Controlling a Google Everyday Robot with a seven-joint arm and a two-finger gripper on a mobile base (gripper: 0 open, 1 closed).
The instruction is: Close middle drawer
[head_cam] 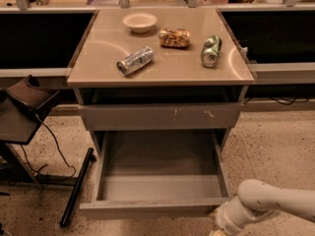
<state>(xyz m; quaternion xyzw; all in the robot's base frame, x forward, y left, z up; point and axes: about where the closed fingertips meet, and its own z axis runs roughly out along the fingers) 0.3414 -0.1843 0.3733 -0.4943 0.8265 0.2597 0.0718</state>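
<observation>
The middle drawer point(157, 186) is a wide grey drawer pulled far out of the cabinet. Its smooth grey interior is bare, and its plain front panel point(147, 209) faces the lower edge of the view. My white arm point(266, 200) comes in from the lower right. My gripper point(217, 230) sits at the bottom edge, just below and beside the drawer's front right corner, and is mostly cut off by the frame. Above the open drawer is a shut grey drawer front with pale scratch marks point(160, 116).
The cabinet top point(98, 58) holds a white bowl point(140, 21), a crumpled snack bag point(174, 37), a silver can on its side point(135, 60) and a green can on its side point(210, 50). A dark chair point(24, 107), cables and a black bar point(76, 187) stand at the left on the speckled floor.
</observation>
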